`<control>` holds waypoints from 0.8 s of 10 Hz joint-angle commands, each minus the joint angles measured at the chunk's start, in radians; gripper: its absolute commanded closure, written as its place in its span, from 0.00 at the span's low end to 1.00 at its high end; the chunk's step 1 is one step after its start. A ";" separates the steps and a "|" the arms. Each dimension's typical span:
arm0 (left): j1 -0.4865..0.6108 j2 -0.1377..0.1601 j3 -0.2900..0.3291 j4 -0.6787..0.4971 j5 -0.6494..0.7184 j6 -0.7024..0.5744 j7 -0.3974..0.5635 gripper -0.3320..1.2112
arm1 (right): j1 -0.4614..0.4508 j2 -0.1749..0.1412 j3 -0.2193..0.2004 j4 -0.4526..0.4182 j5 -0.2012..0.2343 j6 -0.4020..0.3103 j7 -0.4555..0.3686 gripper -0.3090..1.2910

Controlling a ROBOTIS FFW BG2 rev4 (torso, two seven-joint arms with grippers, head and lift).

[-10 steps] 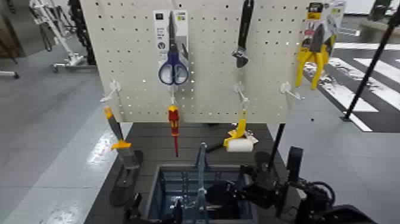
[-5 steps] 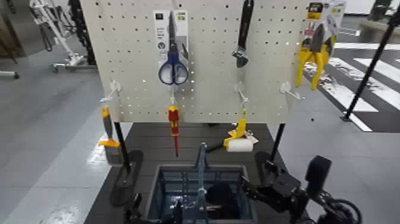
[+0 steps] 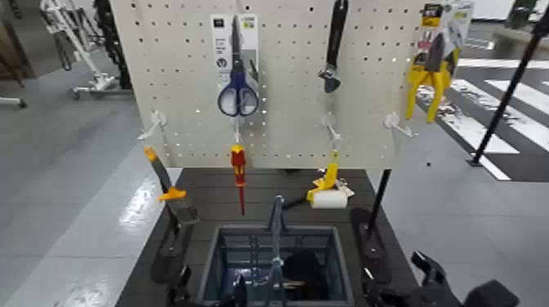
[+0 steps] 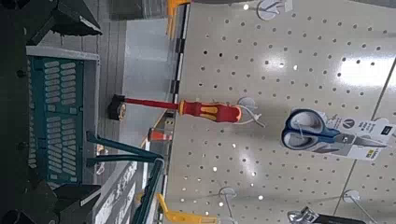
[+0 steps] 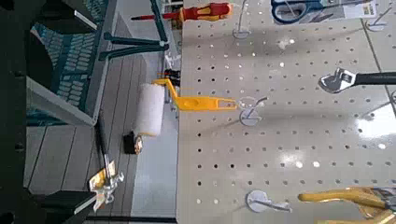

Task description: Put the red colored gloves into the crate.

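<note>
Black bundle (image 3: 302, 268), probably the gloves, in crate (image 3: 245, 229), placing looks done; right gripper (image 3: 399, 279) spread beside crate, left gripper (image 3: 211, 287) spread, near-left corner

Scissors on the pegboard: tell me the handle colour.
Blue handles, showing best in the head view.

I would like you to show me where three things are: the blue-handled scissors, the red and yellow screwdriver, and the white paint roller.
Scissors (image 3: 238, 88): head view, on the blue handle.
Screwdriver (image 4: 211, 111): left wrist view, on the handle.
Paint roller (image 5: 149, 109): right wrist view, on the white roll.
</note>
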 commanded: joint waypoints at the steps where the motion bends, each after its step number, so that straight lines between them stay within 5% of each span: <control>1: 0.003 -0.078 0.006 -0.003 -0.002 -0.003 0.000 0.29 | 0.084 0.016 -0.013 -0.058 0.042 -0.014 -0.022 0.24; 5: 0.016 -0.083 0.023 -0.015 -0.003 -0.003 -0.003 0.29 | 0.116 0.001 0.002 -0.094 0.110 -0.018 -0.081 0.25; 8: 0.016 -0.084 0.025 -0.015 -0.003 -0.003 -0.005 0.29 | 0.115 0.003 0.005 -0.098 0.122 -0.009 -0.088 0.26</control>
